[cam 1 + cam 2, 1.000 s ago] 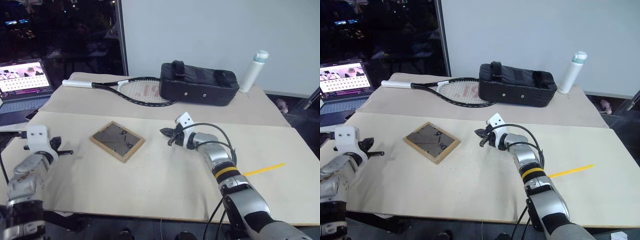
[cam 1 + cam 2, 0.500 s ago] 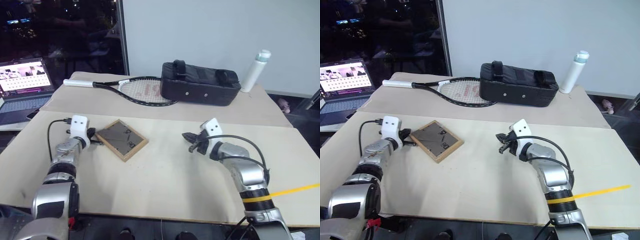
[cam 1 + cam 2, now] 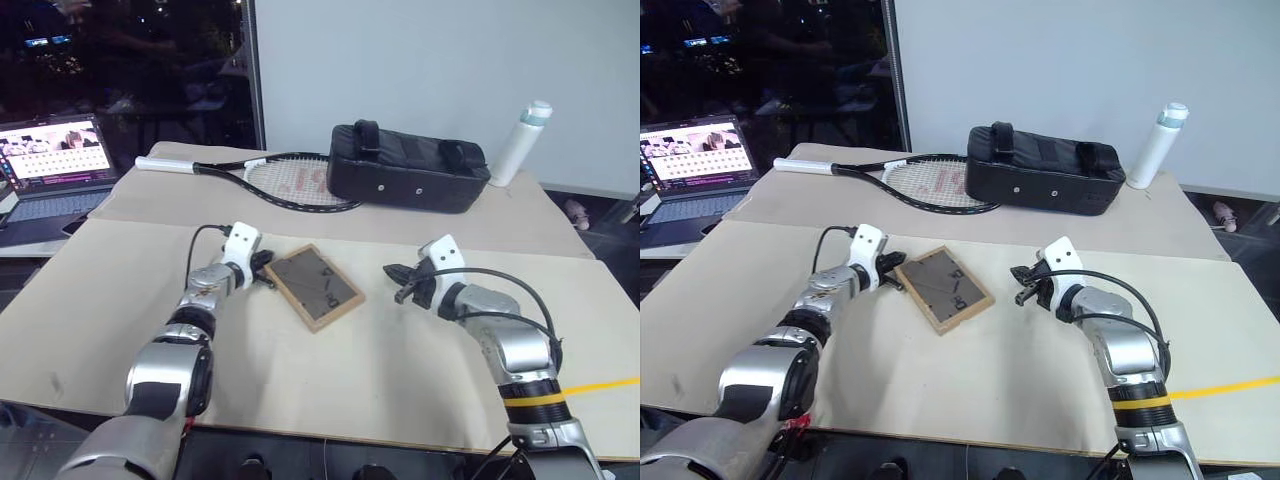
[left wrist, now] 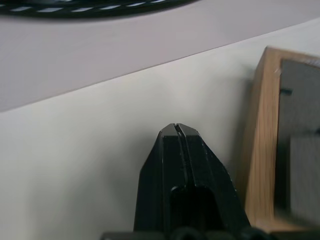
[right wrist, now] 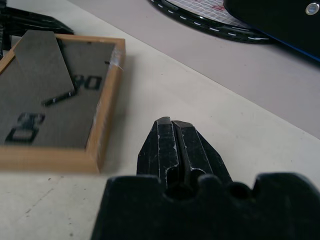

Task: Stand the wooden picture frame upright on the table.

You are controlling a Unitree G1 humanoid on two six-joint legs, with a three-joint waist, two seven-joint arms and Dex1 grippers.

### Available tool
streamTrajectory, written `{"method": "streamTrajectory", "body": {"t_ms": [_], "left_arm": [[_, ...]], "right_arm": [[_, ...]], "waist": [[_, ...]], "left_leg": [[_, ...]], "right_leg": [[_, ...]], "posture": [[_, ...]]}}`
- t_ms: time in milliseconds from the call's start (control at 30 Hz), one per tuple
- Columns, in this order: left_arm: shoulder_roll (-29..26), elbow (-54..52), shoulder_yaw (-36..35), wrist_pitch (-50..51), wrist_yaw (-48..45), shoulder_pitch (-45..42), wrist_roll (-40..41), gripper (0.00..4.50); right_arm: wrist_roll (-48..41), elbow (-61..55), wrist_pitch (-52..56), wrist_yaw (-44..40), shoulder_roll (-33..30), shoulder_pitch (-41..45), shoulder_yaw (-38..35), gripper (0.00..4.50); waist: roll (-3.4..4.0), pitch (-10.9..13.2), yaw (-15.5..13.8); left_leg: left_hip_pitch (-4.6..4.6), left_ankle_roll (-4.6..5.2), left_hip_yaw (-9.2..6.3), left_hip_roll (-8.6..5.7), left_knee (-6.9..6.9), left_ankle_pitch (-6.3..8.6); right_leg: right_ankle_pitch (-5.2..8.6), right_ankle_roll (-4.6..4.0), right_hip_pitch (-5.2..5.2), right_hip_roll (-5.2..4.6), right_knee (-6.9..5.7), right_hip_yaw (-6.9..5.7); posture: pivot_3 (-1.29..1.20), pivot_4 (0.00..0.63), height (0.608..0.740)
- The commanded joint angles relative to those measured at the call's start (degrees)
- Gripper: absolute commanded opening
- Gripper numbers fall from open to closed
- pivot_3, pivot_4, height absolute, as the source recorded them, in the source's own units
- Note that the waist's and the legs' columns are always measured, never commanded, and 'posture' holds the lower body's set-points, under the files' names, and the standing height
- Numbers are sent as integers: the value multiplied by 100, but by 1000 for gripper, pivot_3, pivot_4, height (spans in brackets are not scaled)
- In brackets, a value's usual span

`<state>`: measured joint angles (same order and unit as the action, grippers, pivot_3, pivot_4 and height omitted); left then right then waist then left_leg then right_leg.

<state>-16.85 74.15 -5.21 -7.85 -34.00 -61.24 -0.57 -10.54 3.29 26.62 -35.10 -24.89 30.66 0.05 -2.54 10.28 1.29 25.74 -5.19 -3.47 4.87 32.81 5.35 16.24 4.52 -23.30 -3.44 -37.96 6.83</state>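
Note:
The wooden picture frame (image 3: 313, 288) lies flat on the beige table (image 3: 350, 390), dark back and folded stand facing up. My left gripper (image 3: 266, 279) is shut, its tips right at the frame's left edge; the left wrist view shows the closed fingers (image 4: 176, 150) beside the wood border (image 4: 260, 140). My right gripper (image 3: 391, 272) is shut and hovers a short way to the right of the frame, pointing at it. In the right wrist view its fingers (image 5: 172, 145) are apart from the frame (image 5: 55, 100).
A tennis racket (image 3: 290, 185), a black bag (image 3: 408, 180) and a white bottle (image 3: 525, 140) lie along the far side of the table. A laptop (image 3: 55, 175) stands at the far left. A yellow tape strip (image 3: 605, 385) sticks out from my right arm.
My left gripper swept right to the frame's left edge, and the frame slid right and turned a little. The right gripper drew back to the right.

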Motion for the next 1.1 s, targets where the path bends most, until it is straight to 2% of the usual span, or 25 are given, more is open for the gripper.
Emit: {"method": "streamTrajectory", "body": {"t_ms": [33, 167, 233, 333, 433, 500, 567, 700, 833, 1000, 1100], "left_arm": [[64, -30, 36, -201, 47, -257, -81, 0], [31, -14, -16, -169, 320, -347, -98, 0], [-173, -39, -85, -16, 587, -359, -85, 0], [-491, -220, -274, 290, 578, -211, 90, 0], [-647, -1089, -281, 908, 83, 549, 293, 0], [-621, -2432, -174, 1714, -225, 1408, 505, 0], [-482, -4315, 56, 2786, -328, 2496, 799, 0], [1, -6603, 477, 4208, -36, 3582, 1237, 0], [427, -7398, 770, 4835, 129, 3755, 1418, 0], [290, -7652, 1002, 5204, -69, 3754, 1504, 0], [121, -7729, 1078, 5317, -180, 3797, 1535, 0]], "right_arm": [[56, 964, -581, 5, 99, 441, -88, 20], [478, 2713, -1446, 206, 356, 891, 149, 20], [573, 3397, -1881, 173, 589, 1087, 241, 20], [610, 3921, -2285, 41, 800, 1252, 248, 20], [582, 4076, -2494, -210, 904, 1267, 262, 20], [583, 4006, -2555, -365, 967, 1176, 311, 20], [590, 3784, -2567, -544, 1023, 1005, 404, 20], [558, 3248, -2461, -777, 1064, 723, 509, 20], [487, 2345, -2138, -1009, 1048, 339, 676, 20], [440, 745, -1423, -1158, 988, -411, 1076, 20], [511, 279, -1179, -1112, 925, -635, 1206, 20]], "waist": [[0, 0, 19], [0, 0, 74], [0, 0, 113], [1, 1, 264], [5, -1, 311], [12, -5, 340], [15, -8, 348], [37, -24, 277], [38, -25, 210], [38, -25, 219], [39, -26, 253]], "left_leg": [[-1, 0, -1, 0, 0, 0], [-7, 1, -2, 0, 0, -1], [-8, 1, -3, -1, -2, -1], [-13, 1, -3, 0, -4, -1], [-26, 0, -5, 0, -6, -1], [-37, 0, -4, 0, -10, -1], [-39, -1, -3, 2, -12, -1], [-66, -1, -4, 3, -8, 0], [-103, -2, -3, -1, 9, 1], [-99, -1, -3, -2, 9, 1], [-100, 2, -3, -1, -1, 5]], "right_leg": [[0, 0, 0, 0, -1, 0], [-1, -2, 4, 0, -4, 0], [-2, -3, 6, 0, -3, 0], [-5, -9, 5, 1, -6, 3], [-1, -2, 15, 2, -13, 3], [-2, -4, 26, 1, -12, 4], [-10, -17, 27, 1, -13, 5], [-15, -27, 66, 1, -10, 3], [13, 11, 110, 1, -4, 6], [20, 10, 106, 1, -3, 11], [28, 6, 103, 1, -3, 11]], "posture": [[0, 150, 721], [0, 150, 721], [0, 150, 721], [0, 150, 721], [0, 150, 721], [0, 150, 721], [0, 150, 721], [0, 150, 721], [0, 150, 721], [0, 150, 721], [0, 150, 721]]}}
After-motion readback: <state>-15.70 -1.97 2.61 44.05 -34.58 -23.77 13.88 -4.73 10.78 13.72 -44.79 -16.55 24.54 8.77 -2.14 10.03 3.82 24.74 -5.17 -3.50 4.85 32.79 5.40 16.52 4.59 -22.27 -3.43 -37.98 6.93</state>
